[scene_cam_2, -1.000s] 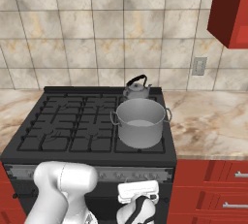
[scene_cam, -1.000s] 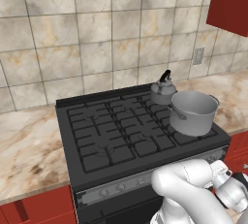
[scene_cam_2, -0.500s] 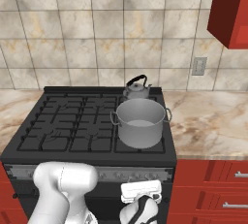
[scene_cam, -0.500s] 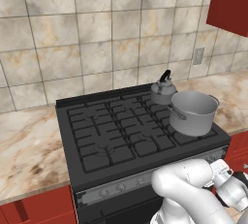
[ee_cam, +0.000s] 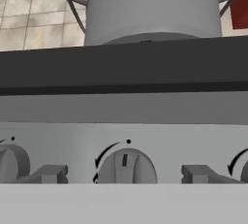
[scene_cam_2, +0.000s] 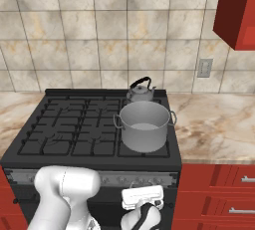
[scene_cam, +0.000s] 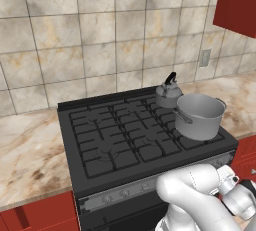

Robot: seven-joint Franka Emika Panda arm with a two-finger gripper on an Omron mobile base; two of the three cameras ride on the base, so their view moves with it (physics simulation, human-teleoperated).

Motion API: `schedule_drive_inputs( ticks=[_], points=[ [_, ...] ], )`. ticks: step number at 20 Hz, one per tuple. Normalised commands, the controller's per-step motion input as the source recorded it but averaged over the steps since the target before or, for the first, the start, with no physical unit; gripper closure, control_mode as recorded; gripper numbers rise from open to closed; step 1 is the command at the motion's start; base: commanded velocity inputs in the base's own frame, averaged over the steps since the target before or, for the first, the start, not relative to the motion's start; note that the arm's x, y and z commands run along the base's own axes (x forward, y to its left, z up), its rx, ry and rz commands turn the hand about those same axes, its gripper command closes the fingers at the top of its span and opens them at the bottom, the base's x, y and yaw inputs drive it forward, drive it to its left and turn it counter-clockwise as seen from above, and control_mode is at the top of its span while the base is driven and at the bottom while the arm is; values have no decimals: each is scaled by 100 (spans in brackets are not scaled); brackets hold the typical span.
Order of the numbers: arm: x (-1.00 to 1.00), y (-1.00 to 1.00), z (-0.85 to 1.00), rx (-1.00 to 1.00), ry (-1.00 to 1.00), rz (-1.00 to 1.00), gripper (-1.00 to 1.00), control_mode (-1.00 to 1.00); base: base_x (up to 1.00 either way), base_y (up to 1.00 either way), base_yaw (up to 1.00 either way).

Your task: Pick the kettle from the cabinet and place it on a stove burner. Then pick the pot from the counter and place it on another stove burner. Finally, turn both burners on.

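Observation:
The grey kettle (scene_cam: 167,92) (scene_cam_2: 141,91) stands on the back right burner of the black cooktop (scene_cam: 120,135) (scene_cam_2: 74,124). The wide steel pot (scene_cam: 200,116) (scene_cam_2: 144,125) (ee_cam: 150,7) sits on the front right burner just before it. My gripper (ee_cam: 124,173) is open in front of the silver knob panel (scene_cam_2: 109,178). Its fingertips (ee_cam: 48,173) stand on either side of a round knob (ee_cam: 127,166) below the pot, apart from it. My hand (scene_cam_2: 143,197) hangs low in front of the stove. The red wall cabinet (scene_cam_2: 239,10) is at the upper right.
Two more knobs (ee_cam: 12,162) (ee_cam: 244,165) flank the middle one on the panel. The marble counter (scene_cam: 25,155) (scene_cam_2: 214,124) runs on both sides of the stove. Red drawers (scene_cam_2: 219,199) sit under the right counter. A wall outlet (scene_cam_2: 204,67) is on the tiles.
My hand has shifted only slightly in front of the knob panel. The kettle and pot have not moved.

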Motion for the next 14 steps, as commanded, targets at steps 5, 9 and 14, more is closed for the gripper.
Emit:
schedule_drive_inputs(
  ticks=[5,9,14],
  points=[
    [0,18,0,0,-2,0,100,-100,0,0,0],
    [0,12,0,0,-2,0,100,-100,0,0,0],
    [0,0,0,0,0,0,100,-100,0,0,0]
  ],
)
